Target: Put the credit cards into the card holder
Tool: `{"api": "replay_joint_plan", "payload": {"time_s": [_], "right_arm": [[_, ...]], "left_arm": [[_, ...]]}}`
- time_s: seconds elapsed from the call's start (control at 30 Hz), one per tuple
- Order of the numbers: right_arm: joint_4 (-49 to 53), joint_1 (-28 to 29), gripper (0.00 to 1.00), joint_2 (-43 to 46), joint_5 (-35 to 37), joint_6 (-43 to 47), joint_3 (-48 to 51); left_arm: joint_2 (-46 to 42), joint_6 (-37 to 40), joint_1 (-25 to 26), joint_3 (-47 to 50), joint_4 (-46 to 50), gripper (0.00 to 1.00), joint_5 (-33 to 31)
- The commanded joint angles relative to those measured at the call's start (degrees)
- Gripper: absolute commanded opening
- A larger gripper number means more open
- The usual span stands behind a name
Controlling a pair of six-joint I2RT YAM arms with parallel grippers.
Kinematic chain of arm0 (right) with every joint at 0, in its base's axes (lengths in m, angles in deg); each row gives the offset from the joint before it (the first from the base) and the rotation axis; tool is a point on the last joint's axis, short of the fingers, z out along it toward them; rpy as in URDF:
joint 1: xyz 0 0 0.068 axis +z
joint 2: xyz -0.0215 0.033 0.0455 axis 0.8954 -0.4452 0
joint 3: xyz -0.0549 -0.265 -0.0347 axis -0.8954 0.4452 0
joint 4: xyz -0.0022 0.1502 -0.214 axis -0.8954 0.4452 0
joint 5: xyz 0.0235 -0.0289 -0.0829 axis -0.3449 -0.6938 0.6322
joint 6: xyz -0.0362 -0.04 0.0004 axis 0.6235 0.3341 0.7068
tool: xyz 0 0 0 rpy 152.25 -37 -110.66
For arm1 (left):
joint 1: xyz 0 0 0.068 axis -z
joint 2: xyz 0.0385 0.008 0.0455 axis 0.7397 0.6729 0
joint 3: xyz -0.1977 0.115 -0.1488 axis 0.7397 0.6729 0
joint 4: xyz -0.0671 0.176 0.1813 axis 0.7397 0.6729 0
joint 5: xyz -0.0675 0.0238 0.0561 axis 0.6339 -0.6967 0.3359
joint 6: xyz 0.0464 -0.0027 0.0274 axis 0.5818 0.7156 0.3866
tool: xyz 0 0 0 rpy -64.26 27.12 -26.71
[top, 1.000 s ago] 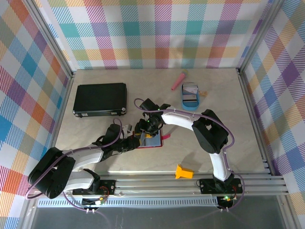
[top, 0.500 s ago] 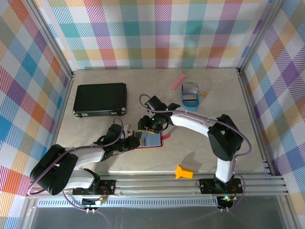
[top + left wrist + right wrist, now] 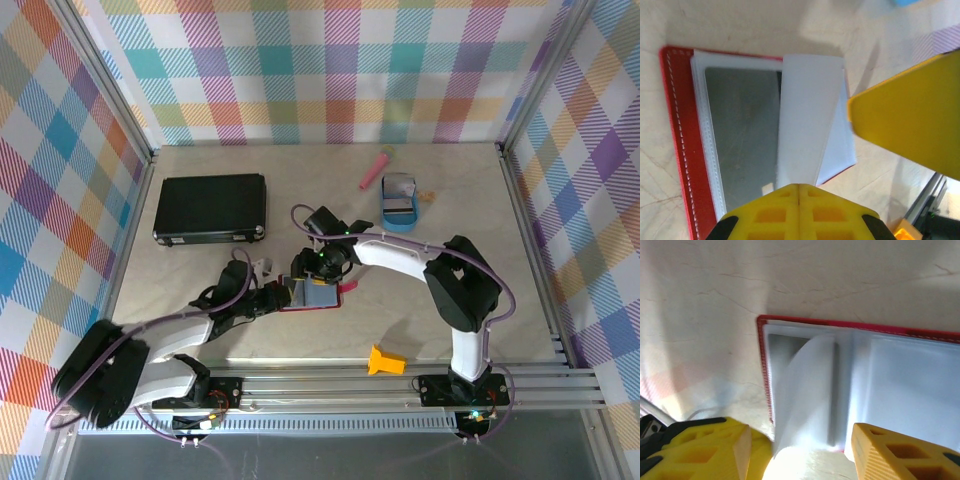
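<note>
Lying open mid-table, the holder (image 3: 318, 296) showed its clear sleeves, with one leaf (image 3: 807, 120) arched up. The right gripper (image 3: 800, 452) straddled that leaf, fingers spread and grasping nothing, probably to part a pocket. The left gripper (image 3: 281, 298) sat at the holder's left edge, likewise spread, likely steadying it. Cards (image 3: 399, 200) seemingly waited in the tray (image 3: 398, 226), far right, well apart.

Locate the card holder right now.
Top view: card holder lies open at table centre, left gripper at its left edge, right gripper over its far edge; black case farther back-left.
</note>
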Motion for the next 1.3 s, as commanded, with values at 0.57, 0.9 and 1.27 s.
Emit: {"api": "replay_joint_plan", "payload": {"time_s": [0.57,0.9,1.27], "right_arm": [[-22.07,-27.86,0.59,36.86,-1.89,49.15,25.06],[-3.14,-38.87,0.64,27.89,-4.66,80.27,10.54],[-10.77,-41.71,0.70,5.58,2.69,111.82,1.22]], "left_arm": [[-18.51,8.74,-6.88,-3.25,8.93,0.33,4.70],[-7.20,31.28,1.04,-15.03,4.23,0.67,1.80],[11.11,51.94,0.60,-29.21,8.02,0.75,10.45]]}}
